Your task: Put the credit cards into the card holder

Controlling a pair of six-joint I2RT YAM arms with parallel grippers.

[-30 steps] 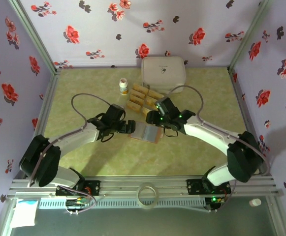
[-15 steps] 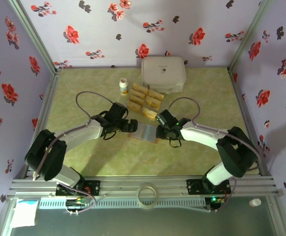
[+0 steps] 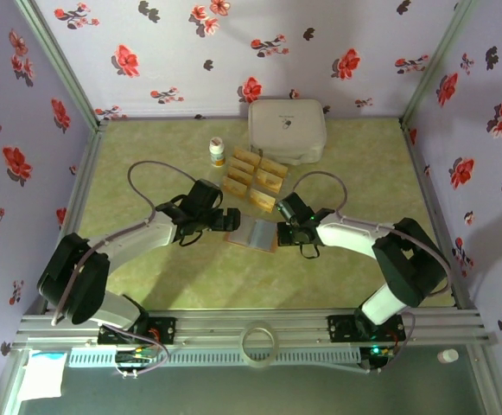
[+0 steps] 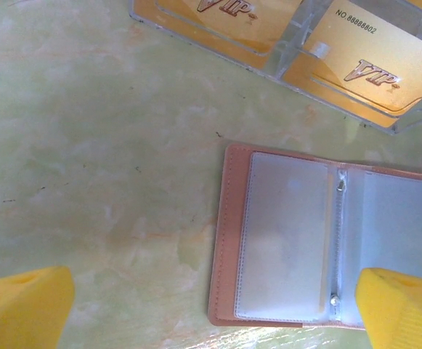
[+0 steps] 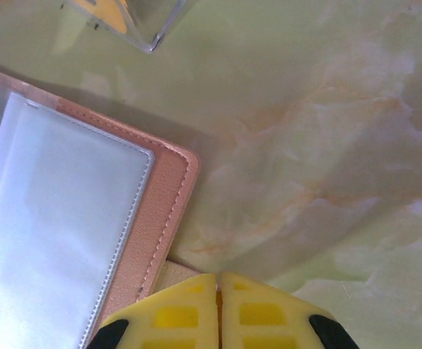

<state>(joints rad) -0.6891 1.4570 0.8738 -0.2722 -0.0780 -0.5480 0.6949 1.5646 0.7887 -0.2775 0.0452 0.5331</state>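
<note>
Card holder: lies open and flat near the table's middle, clear pockets up, between the two grippers
Credit cards: gold, in clear trays just beyond the holder, toward the far edge
Left gripper: released, fingers spread wide, one over the holder, one over bare table beside it
Right gripper: clenched, fingertips pressed together at the holder's right edge; cannot tell whether anything thin is pinched

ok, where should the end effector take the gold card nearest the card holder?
Likely the numbered end, from above, pinching across its flat faces: the credit card sits in a clear stand whose front lip covers its lower part, leaving that end free.
</note>
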